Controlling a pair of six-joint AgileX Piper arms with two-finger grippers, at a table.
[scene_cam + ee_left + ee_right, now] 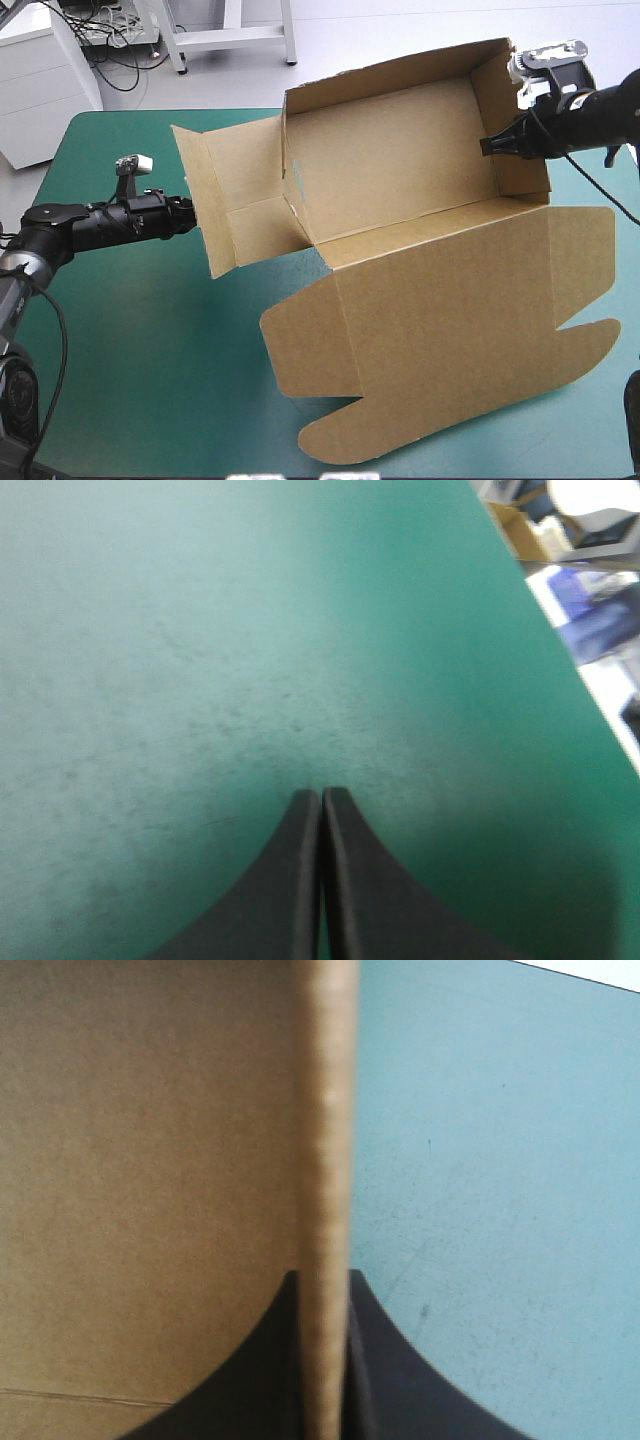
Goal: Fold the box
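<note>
The brown box [400,150] stands as an open tray at the table's far middle, its walls raised. Its lid [450,330] lies flat toward the front, with curved tabs. A side flap [225,190] spreads outward at the box's left end. My right gripper [490,145] is shut on the box's right end wall [520,120]; in the right wrist view the board's edge [325,1110] runs between the right gripper's [325,1275] black fingers. My left gripper [195,215] sits with its fingertips behind the left flap, against it. In its own view the left gripper [322,792] is shut over bare cover, holding nothing.
The teal-green cover [150,350] lies bare at the front left. The lid's tabs reach close to the table's front and right edges. The table's far edge runs just behind the box.
</note>
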